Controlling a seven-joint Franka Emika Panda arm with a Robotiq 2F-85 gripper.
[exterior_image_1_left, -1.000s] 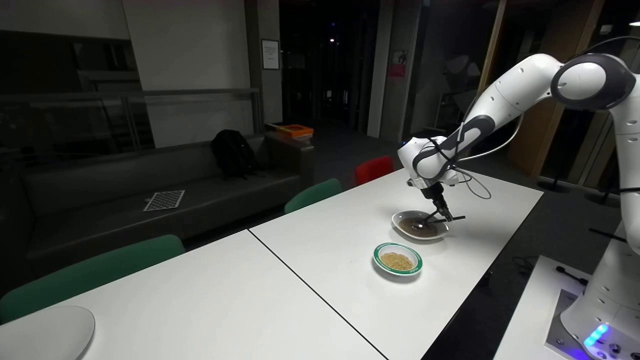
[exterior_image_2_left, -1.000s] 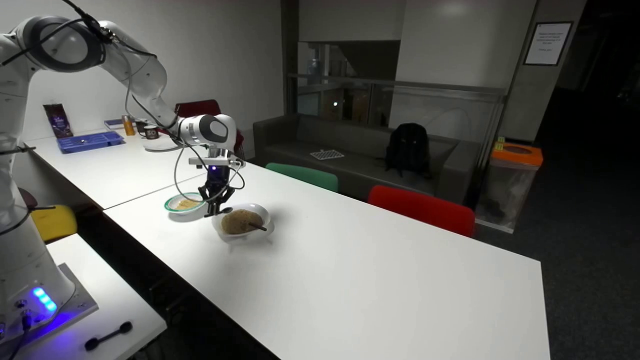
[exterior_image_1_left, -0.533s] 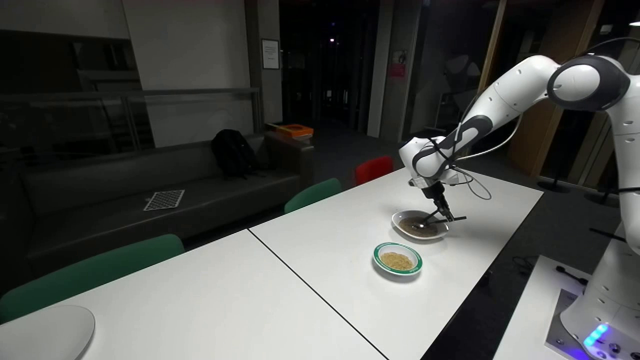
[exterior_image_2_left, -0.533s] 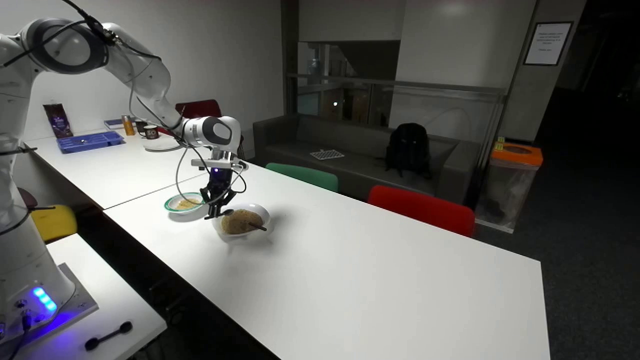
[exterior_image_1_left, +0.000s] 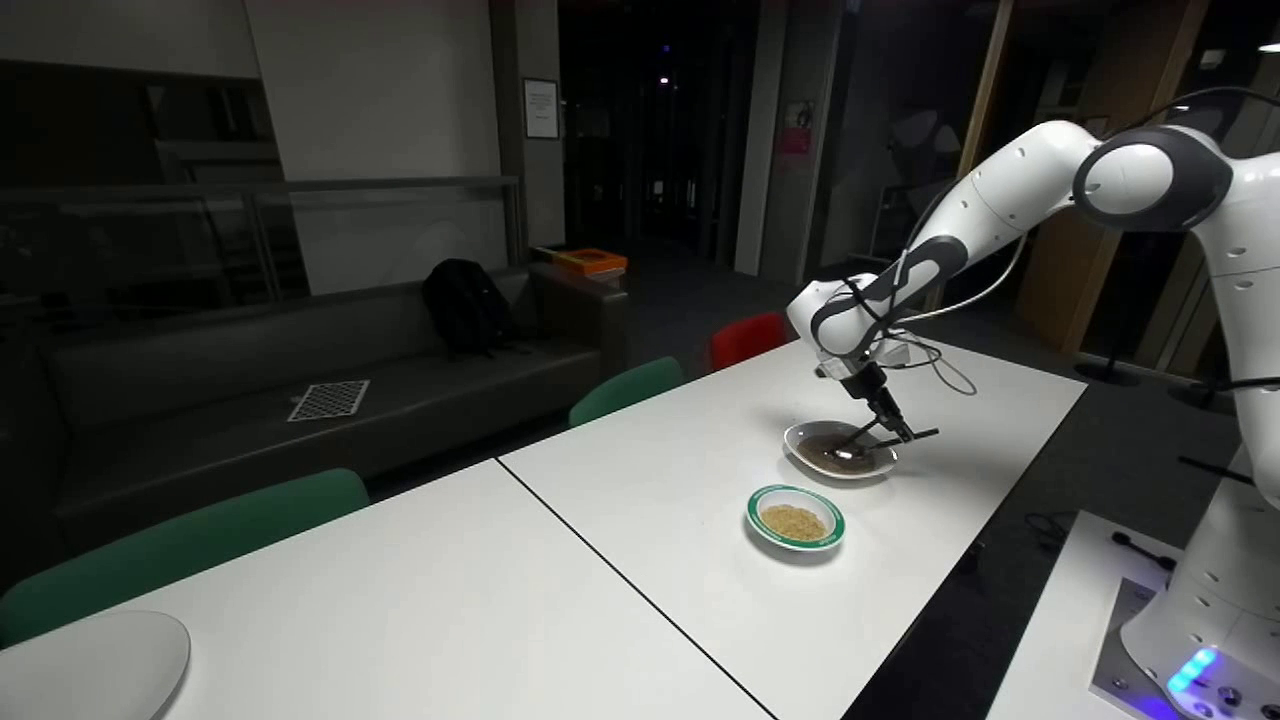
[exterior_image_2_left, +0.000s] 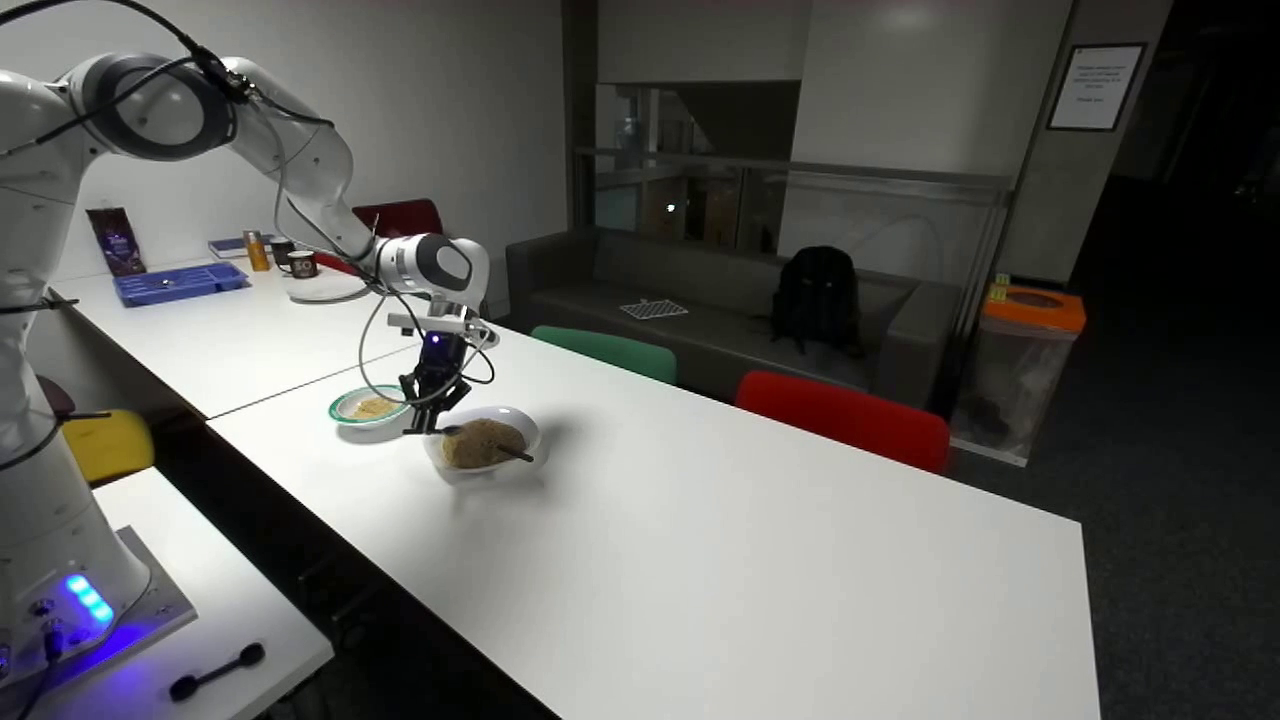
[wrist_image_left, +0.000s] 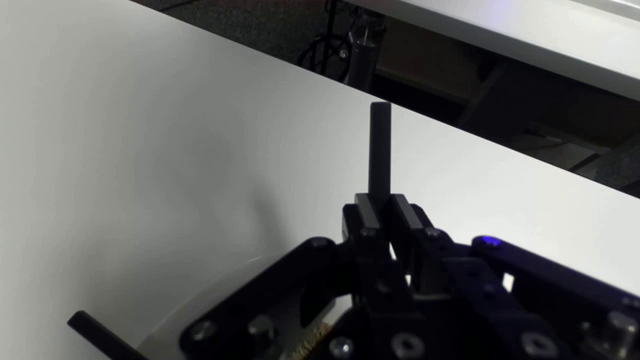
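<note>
"What do your fingers (wrist_image_left: 367, 215) hold?"
"A spoon (wrist_image_left: 380, 150), pinched by its handle; its far end, hard to see, seems over the bowl (exterior_image_2_left: 515, 417)."
"Risk?"
"Snag the rim and it may twist; swing wide and you could knock the second handle (wrist_image_left: 102, 338)."

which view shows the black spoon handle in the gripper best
The wrist view: the black spoon handle stands out large against the white tabletop, clamped in the gripper. Both exterior views show it too, but only as a thin, dark bar at the gripper, much smaller.
</note>
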